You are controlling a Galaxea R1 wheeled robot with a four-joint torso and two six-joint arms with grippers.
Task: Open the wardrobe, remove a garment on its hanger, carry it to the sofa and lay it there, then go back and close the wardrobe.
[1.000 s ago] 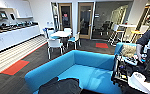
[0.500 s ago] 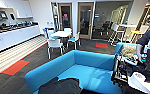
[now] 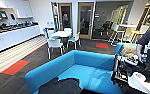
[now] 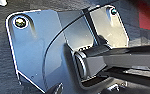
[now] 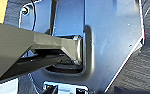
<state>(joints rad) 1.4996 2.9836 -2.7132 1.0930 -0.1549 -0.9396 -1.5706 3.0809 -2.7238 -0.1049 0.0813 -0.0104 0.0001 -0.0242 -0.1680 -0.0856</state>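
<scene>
On the near end of the blue sofa [image 3: 91,72] lies the black garment [image 3: 62,86]. A person [image 3: 147,47] stands at right. No writing is legible; whether the grippers are open I cannot tell.

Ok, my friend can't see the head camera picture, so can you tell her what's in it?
A big bright blue sofa sits close in front, with a black garment lying on its near end. Behind it are a small white table with chairs, a long white kitchen counter and two wooden doors.
</scene>
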